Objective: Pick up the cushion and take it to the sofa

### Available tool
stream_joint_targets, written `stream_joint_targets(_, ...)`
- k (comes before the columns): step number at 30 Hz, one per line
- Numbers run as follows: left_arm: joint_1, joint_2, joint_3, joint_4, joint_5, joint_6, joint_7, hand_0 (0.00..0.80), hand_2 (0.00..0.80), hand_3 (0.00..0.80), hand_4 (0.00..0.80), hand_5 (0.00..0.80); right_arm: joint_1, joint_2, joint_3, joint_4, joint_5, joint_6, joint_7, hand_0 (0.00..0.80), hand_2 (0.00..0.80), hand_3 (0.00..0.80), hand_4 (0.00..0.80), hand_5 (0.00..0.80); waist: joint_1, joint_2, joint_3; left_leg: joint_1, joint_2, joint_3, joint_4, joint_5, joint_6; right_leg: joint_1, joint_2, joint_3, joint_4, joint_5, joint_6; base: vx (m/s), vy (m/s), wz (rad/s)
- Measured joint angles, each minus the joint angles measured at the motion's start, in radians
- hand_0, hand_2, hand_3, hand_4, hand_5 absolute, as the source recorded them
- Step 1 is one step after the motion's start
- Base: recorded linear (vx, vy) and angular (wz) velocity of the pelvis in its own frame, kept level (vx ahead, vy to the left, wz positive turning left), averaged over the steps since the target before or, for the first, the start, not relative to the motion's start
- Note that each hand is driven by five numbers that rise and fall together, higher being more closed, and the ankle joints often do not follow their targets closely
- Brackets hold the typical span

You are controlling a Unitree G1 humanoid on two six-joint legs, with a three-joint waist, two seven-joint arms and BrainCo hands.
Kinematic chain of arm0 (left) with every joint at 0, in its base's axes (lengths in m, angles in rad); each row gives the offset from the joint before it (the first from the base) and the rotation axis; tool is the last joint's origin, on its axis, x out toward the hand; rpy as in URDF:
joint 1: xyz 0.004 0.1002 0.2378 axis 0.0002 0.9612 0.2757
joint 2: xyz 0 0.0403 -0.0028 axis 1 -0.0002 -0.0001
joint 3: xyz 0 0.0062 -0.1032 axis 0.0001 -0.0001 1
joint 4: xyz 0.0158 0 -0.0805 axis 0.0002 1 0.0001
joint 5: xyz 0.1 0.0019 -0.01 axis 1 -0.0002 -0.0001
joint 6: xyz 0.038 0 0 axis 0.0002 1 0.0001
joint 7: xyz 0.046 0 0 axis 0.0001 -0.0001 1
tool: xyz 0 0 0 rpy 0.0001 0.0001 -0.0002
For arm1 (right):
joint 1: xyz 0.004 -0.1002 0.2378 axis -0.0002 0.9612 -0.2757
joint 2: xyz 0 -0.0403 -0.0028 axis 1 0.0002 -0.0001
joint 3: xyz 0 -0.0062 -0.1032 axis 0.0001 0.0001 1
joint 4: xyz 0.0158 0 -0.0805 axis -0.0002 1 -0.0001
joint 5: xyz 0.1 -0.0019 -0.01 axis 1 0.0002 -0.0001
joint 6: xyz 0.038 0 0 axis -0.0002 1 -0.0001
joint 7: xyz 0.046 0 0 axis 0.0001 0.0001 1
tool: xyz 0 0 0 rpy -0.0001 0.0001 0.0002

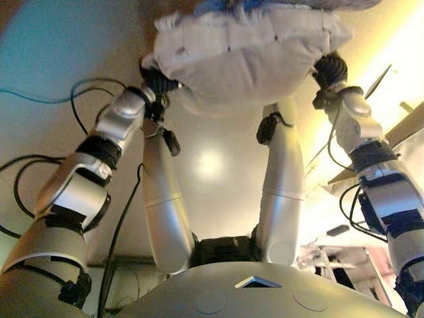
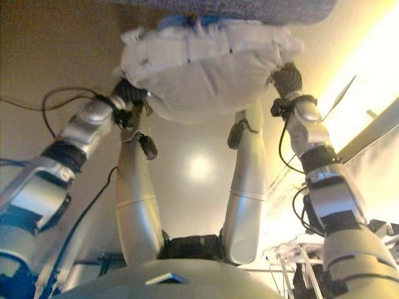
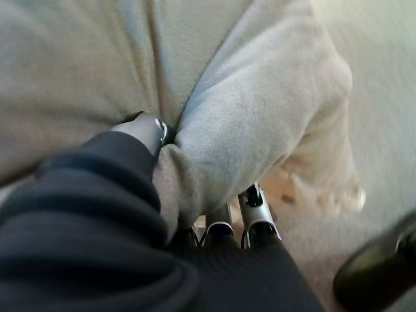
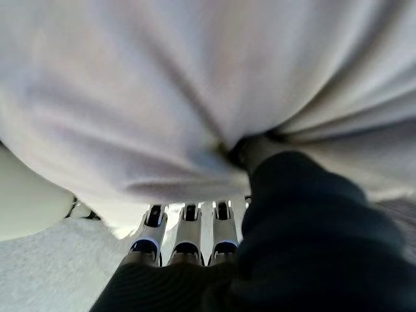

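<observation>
A plump off-white cushion (image 1: 245,53) hangs in front of me, held between both hands above the floor. My left hand (image 1: 156,83) grips its left end and my right hand (image 1: 329,69) grips its right end. In the left wrist view the thumb (image 3: 146,130) digs into the cushion (image 3: 247,130) and the fingers (image 3: 257,218) run under it. In the right wrist view the fingers (image 4: 188,237) lie under the cushion (image 4: 162,97) with the thumb pressed in. The grey sofa edge (image 2: 249,9) shows just beyond the cushion's far side.
A blue piece of fabric (image 2: 181,22) shows between the cushion and the sofa. Glossy pale floor (image 1: 212,165) lies below. A white metal frame (image 1: 344,258) stands at the lower right, and pale boards (image 1: 411,126) slant along the right side.
</observation>
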Motion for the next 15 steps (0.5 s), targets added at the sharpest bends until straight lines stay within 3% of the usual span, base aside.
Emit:
stream_joint_targets(1,0.035,-0.007,0.019,-0.014,0.001,-0.017,0.011,0.8,0.8,0.8,0.8,0.8,0.018,0.014,-0.023,0.0,-0.004,-0.004,-0.007,0.8,0.8,0.8,0.8,0.8,0.005,0.0,0.001,0.036,0.013,0.009,-0.018,0.003,0.0,0.035,0.001,-0.018,-0.003,-0.006,0.016,0.038,-0.064,-0.3)
stream_joint_targets(6,0.222,-0.074,0.071,-0.061,-0.008,-0.104,0.036,0.8,0.8,0.8,0.8,0.8,0.169,0.046,-0.071,0.003,-0.019,-0.027,-0.029,0.8,0.8,0.8,0.8,0.8,0.033,0.0,0.001,0.316,0.03,0.053,-0.126,0.021,-0.015,0.266,0.0,-0.049,-0.015,-0.006,-0.011,0.054,-0.072,-0.15)
stream_joint_targets(8,0.293,-0.102,0.106,-0.078,-0.043,-0.108,0.017,0.8,0.8,0.8,0.8,0.8,0.241,0.058,-0.104,0.03,-0.469,-0.253,-0.066,0.8,0.8,0.8,0.8,0.8,0.039,0.001,0.001,0.449,0.034,0.07,-0.176,0.026,-0.016,0.374,0.002,-0.06,-0.018,-0.023,-0.006,0.056,-0.117,-0.15)
stream_joint_targets(9,0.334,-0.102,0.144,-0.106,-0.056,-0.104,-0.001,0.8,0.8,0.8,0.8,0.8,0.297,0.006,-0.081,-0.051,-0.565,-0.299,-0.08,0.8,0.8,0.8,0.8,0.8,0.037,0.002,0.001,0.507,0.036,0.077,-0.2,0.029,-0.021,0.423,0.003,-0.069,-0.024,-0.03,-0.003,0.087,-0.131,-0.11)
stream_joint_targets(12,0.48,-0.049,0.219,-0.275,-0.12,-0.081,-0.056,0.8,0.8,0.8,0.8,0.8,0.451,-0.154,-0.067,-0.355,-0.656,-0.301,-0.083,0.8,0.8,0.8,0.8,0.8,0.036,0.004,0.002,0.683,0.044,0.082,-0.262,0.033,-0.026,0.593,0.014,-0.09,-0.054,-0.047,0.009,0.079,-0.058,-0.01)
stream_joint_targets(15,0.558,-0.029,0.256,-0.398,-0.151,-0.073,-0.052,0.8,0.8,0.8,0.8,0.8,0.537,-0.161,-0.112,-0.533,-0.664,-0.26,-0.104,0.8,0.8,0.8,0.8,0.8,0.048,0.009,-0.002,0.823,0.047,0.09,-0.316,0.03,-0.02,0.735,0.022,-0.104,-0.108,-0.049,0.018,0.089,0.033,0.02)
